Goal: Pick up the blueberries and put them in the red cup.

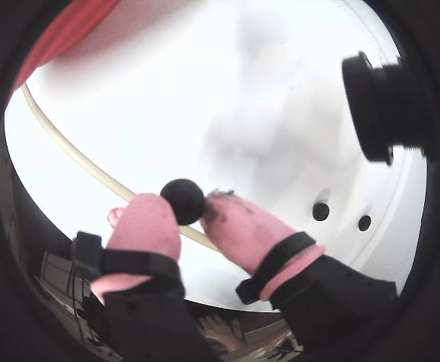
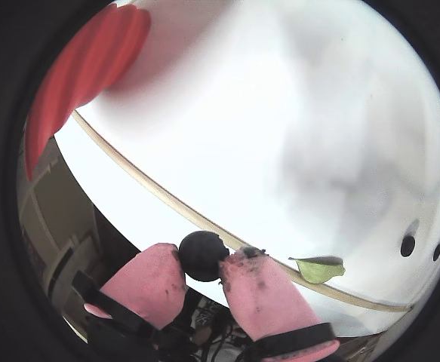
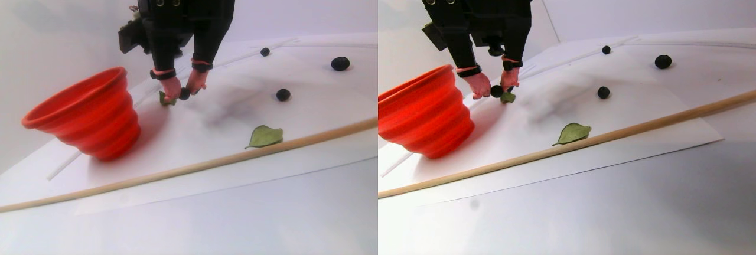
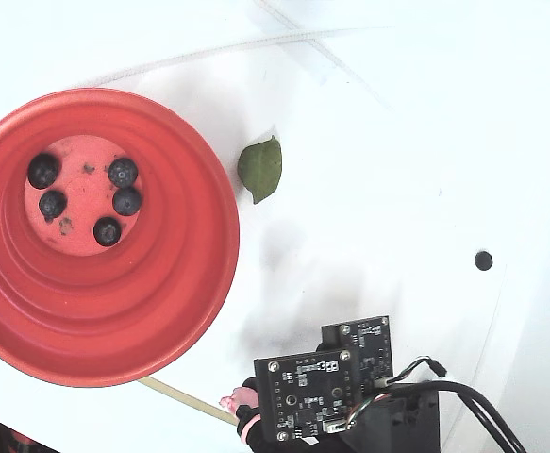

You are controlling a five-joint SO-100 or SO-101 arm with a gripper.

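the gripper (image 1: 192,213) is closed down on a single blueberry (image 1: 183,200), the dark round berry pinched between its two pink fingertips (image 2: 259,286), which carry dark smudges. in the stereo pair view the held berry hangs well above the white sheet (image 3: 195,137), over the sheet's near edge, with a small green leaf (image 3: 165,98) well behind the fingers. the red cup (image 3: 88,116) stands just to the left of the gripper there, near the sheet's left edge, tilted in that view. the fixed view looks down into the cup, where five blueberries (image 4: 84,198) lie on its pale flat bottom. three more loose berries (image 3: 283,94) sit on the sheet toward its far right side, well apart from each other. another leaf (image 3: 264,136) lies close to the near edge, touching or just beside a thin wooden rod (image 3: 177,172) that runs along that edge.
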